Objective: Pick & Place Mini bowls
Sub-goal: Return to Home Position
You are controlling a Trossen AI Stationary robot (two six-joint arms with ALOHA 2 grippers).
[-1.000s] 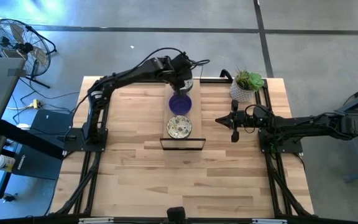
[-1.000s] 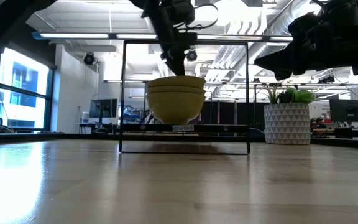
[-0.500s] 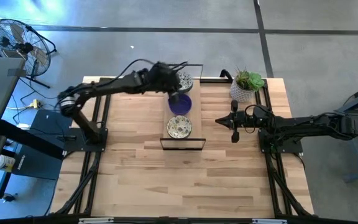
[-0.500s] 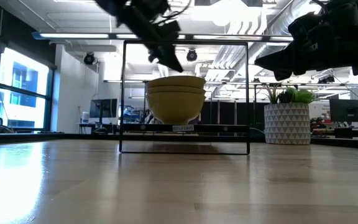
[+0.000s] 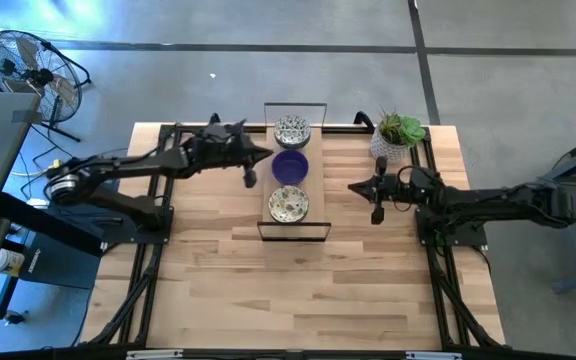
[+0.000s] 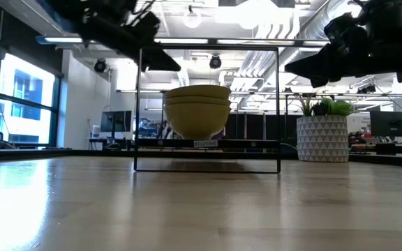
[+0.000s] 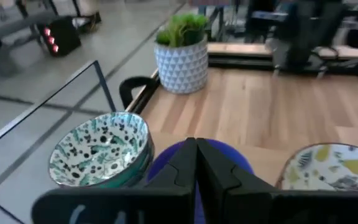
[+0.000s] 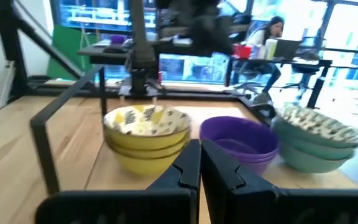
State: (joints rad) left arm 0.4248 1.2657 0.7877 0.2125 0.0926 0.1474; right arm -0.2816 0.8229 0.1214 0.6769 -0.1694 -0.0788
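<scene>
The wooden desk [image 5: 298, 300] bears a black wire shelf [image 6: 278, 104], which stands between the two pincers and touches neither. A white pot with a green plant [image 5: 393, 140] sits near the right pincer [image 5: 356, 187], off toward the desk's back corner, and well apart from the left pincer [image 5: 265, 154] (in the left wrist view it shows beyond the shelf, past that pincer's fingers). The mini bowls [image 5: 290, 166] stand on the shelf in three stacks, set in a row that runs across in front of both pincer tips. The purple stack [image 8: 238, 140] is the middle one, ahead of the left pincer and near it. The blue-green speckled stack [image 5: 292, 131] is at the row's back end, clearly nearer the left pincer than the right one. The yellow patterned stack [image 5: 289, 204] is at the row's front end, across the shelf's side from the right pincer, and in the low view it shows as three bowls nested one in the other. Both pincers hang above the desk beside the shelf, the left on its left flank, the right on its right flank. Each is clenched, its two dark fingers pressed together with nothing between them.
</scene>
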